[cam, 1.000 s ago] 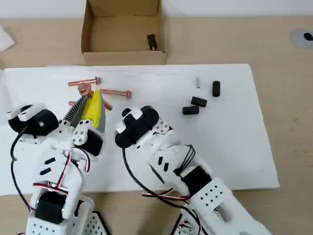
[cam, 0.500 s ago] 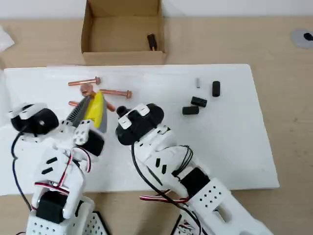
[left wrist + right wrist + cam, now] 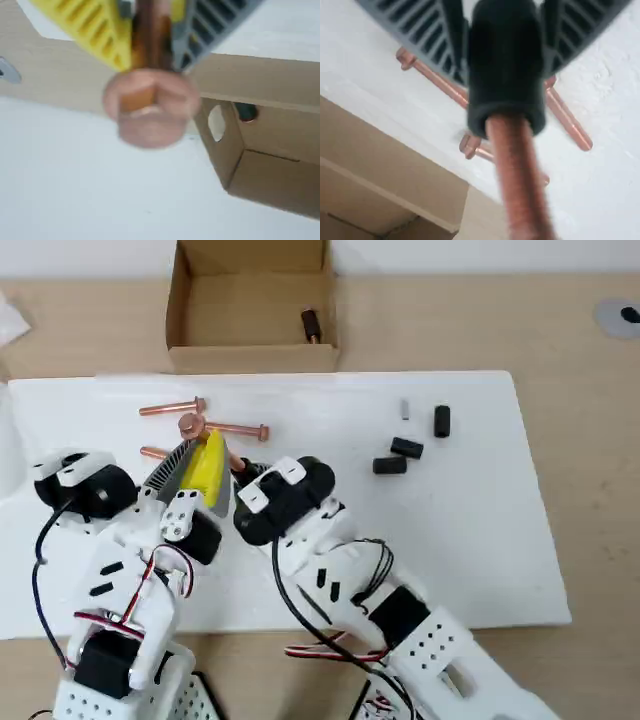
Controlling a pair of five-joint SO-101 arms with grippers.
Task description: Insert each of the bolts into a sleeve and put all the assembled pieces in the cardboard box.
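Wood counter (image 3: 580,330) carries a white sheet (image 3: 470,540), and a box (image 3: 252,358) stands at its far edge with one assembled piece (image 3: 310,325) already inside.

On the sheet, the left pincer (image 3: 150,45) is clamped on the shank of a bolt (image 3: 150,107), which is tilted with its head raised. The right pincer (image 3: 505,45) is closed around a black sleeve (image 3: 506,85).

Over the last second the left arm has closed on the right one. The left arm has carried its bolt toward the right arm, and the right arm has kept its sleeve about where it was. A second ago a clear gap lay between the bolt's tip and the sleeve. Now the right wrist view shows the copper shank running straight into the sleeve's open end. How deep it sits cannot be told.

That looks like the start of the second insertion: the parts are lined up and mated at the mouth, but the sleeve is probably not yet pushed home toward the head.

Three loose bolts (image 3: 235,428) lie on the sheet close by the left pincer, unmoved. Three spare sleeves (image 3: 406,448) lie well apart on the other side, so most of the task remains.
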